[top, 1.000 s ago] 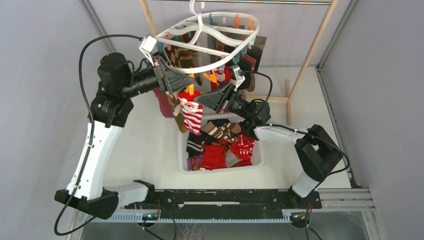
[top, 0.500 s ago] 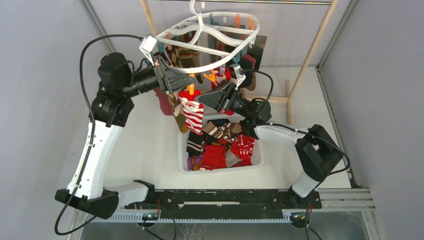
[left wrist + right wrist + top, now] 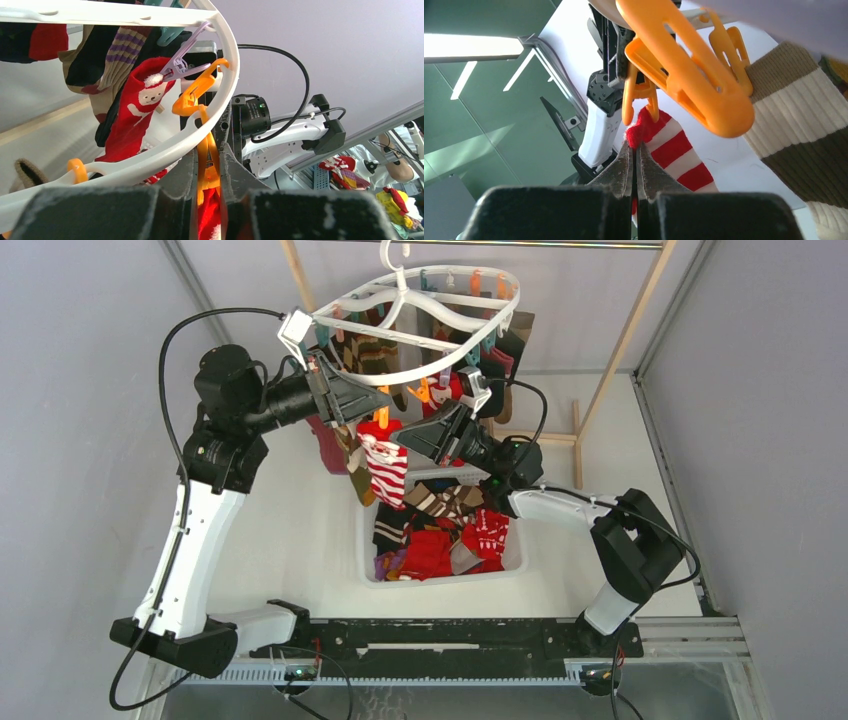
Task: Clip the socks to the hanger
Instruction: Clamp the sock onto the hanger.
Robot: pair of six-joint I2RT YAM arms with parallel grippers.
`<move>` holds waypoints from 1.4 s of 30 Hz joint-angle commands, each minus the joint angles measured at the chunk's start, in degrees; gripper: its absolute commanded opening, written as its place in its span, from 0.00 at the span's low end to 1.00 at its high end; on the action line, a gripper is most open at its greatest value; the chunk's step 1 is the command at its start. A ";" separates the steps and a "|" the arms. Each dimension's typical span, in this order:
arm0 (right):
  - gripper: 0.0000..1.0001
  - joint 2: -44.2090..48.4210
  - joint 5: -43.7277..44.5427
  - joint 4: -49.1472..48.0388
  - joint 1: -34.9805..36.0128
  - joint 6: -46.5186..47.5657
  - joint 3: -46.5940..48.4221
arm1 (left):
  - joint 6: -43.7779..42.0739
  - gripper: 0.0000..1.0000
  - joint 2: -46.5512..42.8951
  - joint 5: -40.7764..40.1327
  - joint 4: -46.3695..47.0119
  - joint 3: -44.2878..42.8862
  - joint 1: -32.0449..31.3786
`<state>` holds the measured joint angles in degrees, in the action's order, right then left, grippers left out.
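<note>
The white oval hanger [image 3: 460,269] hangs from a rod at the back, with several socks clipped along its rim [image 3: 165,155]. My left gripper [image 3: 208,152] reaches under the near rim and is shut on an orange clip [image 3: 206,165]. A red-and-white striped sock [image 3: 385,470] hangs below that clip [image 3: 381,420]. My right gripper [image 3: 631,146] is shut on the striped sock's red cuff [image 3: 644,131], just beneath the orange clip [image 3: 639,92]. In the top view the left gripper [image 3: 372,408] and the right gripper [image 3: 403,443] meet from either side at the sock's top.
A white basket [image 3: 366,545] full of loose socks sits on the table under the hanger. A bare wooden frame [image 3: 625,340] carries the rod. A red bear sock [image 3: 135,115] hangs from a purple clip [image 3: 180,60]. A second orange clip [image 3: 689,75] hangs close above the right fingers.
The hanger's rim has shifted slightly. Both grippers keep their grips in nearly the same place.
</note>
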<state>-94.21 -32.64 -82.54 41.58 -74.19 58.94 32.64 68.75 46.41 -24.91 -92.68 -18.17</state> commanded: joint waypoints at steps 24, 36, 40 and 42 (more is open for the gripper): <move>0.00 0.96 2.78 -4.30 -0.62 -1.89 5.11 | 0.13 0.32 -1.12 3.22 2.32 0.99 -0.15; 0.00 0.96 5.00 -4.21 -0.28 -0.86 5.02 | -0.42 0.60 -1.76 3.92 1.40 0.90 0.05; 0.00 1.02 5.45 -4.19 -0.36 -0.87 4.58 | -1.80 0.74 -2.61 4.05 -0.14 1.18 0.29; 0.00 1.26 5.62 -4.19 -0.52 -1.16 3.96 | -2.81 0.83 -3.27 3.65 -1.00 1.88 0.62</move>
<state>-94.21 -27.92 -82.94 41.36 -75.29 61.67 32.05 68.16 48.75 -25.23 -92.55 -18.06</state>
